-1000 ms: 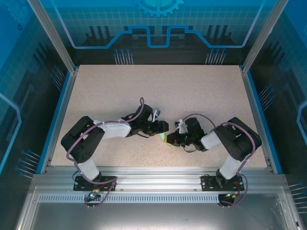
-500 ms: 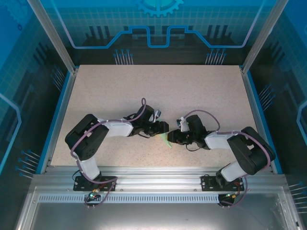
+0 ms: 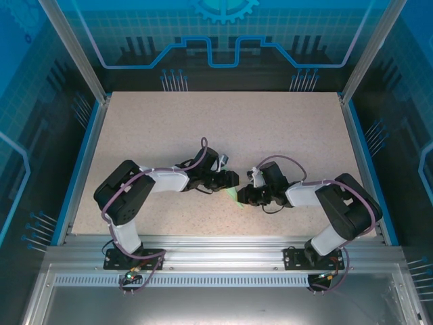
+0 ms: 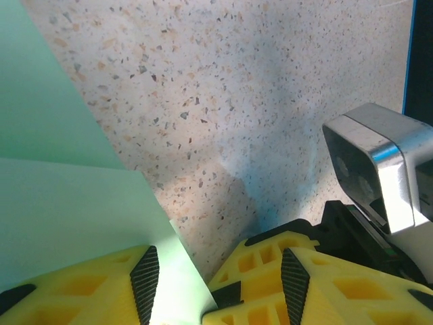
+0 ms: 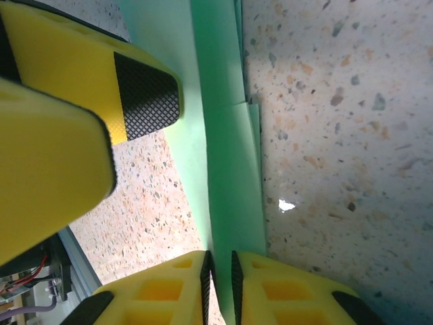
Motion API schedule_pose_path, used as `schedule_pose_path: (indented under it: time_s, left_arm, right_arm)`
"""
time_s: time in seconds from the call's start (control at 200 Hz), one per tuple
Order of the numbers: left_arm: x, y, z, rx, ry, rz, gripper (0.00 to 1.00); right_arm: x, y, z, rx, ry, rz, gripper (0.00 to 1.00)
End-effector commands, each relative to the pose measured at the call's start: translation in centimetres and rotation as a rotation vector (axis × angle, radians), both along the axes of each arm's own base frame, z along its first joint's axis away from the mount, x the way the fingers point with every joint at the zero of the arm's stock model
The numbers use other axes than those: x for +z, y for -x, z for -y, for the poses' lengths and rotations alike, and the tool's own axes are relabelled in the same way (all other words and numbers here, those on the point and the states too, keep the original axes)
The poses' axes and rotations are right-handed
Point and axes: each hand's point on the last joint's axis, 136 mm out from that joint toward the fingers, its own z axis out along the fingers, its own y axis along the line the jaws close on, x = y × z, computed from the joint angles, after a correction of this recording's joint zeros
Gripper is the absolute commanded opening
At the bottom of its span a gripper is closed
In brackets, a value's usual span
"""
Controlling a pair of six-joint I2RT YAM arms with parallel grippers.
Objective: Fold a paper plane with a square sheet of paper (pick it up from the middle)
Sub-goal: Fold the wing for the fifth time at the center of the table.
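From above, the two arms bend in and meet a little below the middle of the table [image 3: 270, 128]. The left pincer [image 3: 232, 181] comes in from the left and the right pincer [image 3: 243, 197] comes in from the right. Their tips are very close together. A small bit of green paper [image 3: 234, 196] peeks out between them, low on the table.

In the right wrist view, the paper [image 5: 226, 135] is a long green strip. It runs from the top of the frame down to the bottom and has folds, with one layer on top of another. The right pincer [image 5: 220, 267] is at the bottom middle. Its two black pads are almost together and the strip goes down into the thin gap, but it is not pinching the paper. At the upper left, one of the left pincer's fingers [image 5: 145, 88] is at the strip's left edge. I cannot tell if it touches the paper.

In the left wrist view, the paper [image 4: 61, 203] lies on the left side, flat, with a second layer over the first. The left pincer [image 4: 218, 264] is at the bottom, with its jaws wide apart. The paper's edge reaches into the gap beside the left finger, but the jaws do not squeeze it. A silver box [image 4: 369, 166] sits at the right, above the right finger.
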Motion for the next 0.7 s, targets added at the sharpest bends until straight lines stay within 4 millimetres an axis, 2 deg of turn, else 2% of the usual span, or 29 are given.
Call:
schedule_pose_path:
  time_s: [0.0, 0.15, 0.4, 0.5, 0.695]
  left_arm:
    - [-0.1, 0.2, 0.3, -0.027, -0.01, -0.003, 0.54]
    - [0.0, 0.1, 0.5, -0.033, -0.01, 0.001, 0.54]
    - [-0.1, -0.2, 0.8, -0.059, -0.022, 0.004, 0.55]
    - [-0.7, -0.1, 0.8, -0.064, -0.035, -0.01, 0.54]
    - [-2.2, 0.2, 0.4, -0.059, -0.068, -0.045, 0.51]
  right_arm:
    - [-0.9, 0.6, 0.3, 0.01, 0.019, -0.044, 0.15]
    - [-1.8, 0.9, 0.6, 0.002, 0.043, -0.081, 0.07]
    - [-2.8, 1.2, 0.7, -0.031, 0.032, -0.13, 0.05]
    - [-2.6, 1.2, 0.7, -0.036, 0.022, -0.135, 0.05]
    - [-0.6, 0.6, 0.7, -0.04, 0.017, -0.078, 0.12]
